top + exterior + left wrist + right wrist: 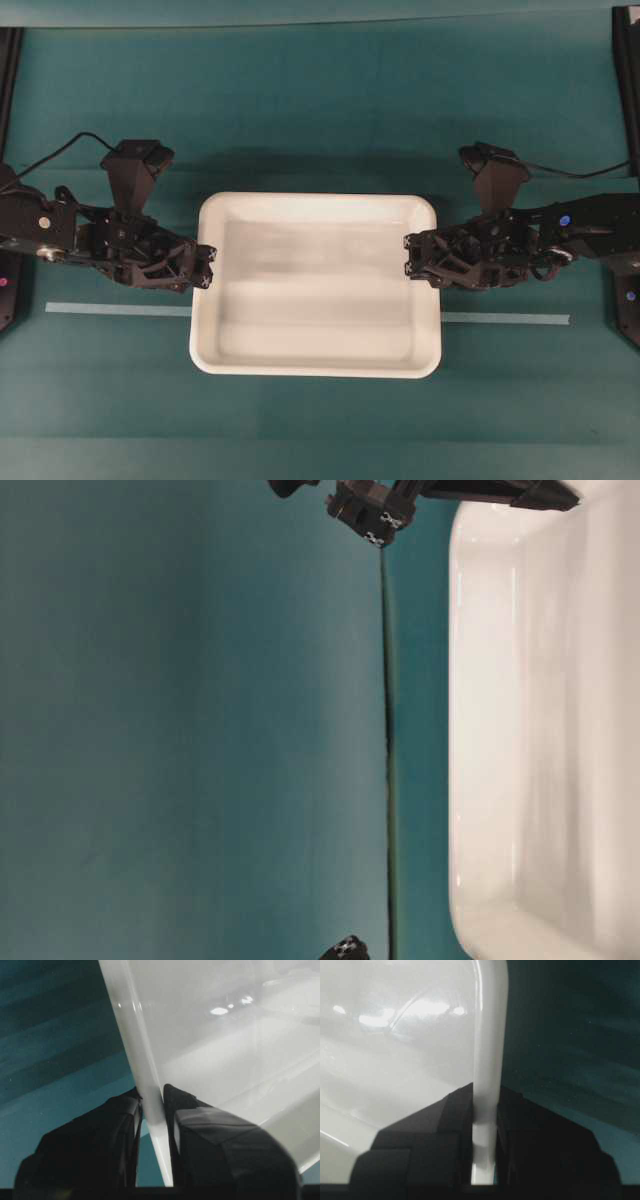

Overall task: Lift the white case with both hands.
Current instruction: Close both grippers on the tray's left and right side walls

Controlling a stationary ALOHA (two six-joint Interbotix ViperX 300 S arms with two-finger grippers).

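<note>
Two grippers of mine are pinched onto the white case (316, 285), one at each short end. No brand, label or readable writing shows on the case; the only marks in view are small white x-marked tags (381, 528) on my grippers, too small to read beyond the x shapes. My left gripper (207, 266) is clamped on the left rim of the case, one finger outside the wall and one inside, as the left wrist view shows with the thin white rim squeezed between my dark fingers (220, 1145). My right gripper (410, 257) grips the right rim the same way, the rim standing upright between its fingers (435, 1130). The case is a wide, shallow rectangle of glossy white plastic with rounded corners, a raised rim and a flat bottom that throws back soft highlights. It sits in the middle of the teal table (320, 120), lying across a pale strip of tape (110, 308) that shows on both sides.
</note>
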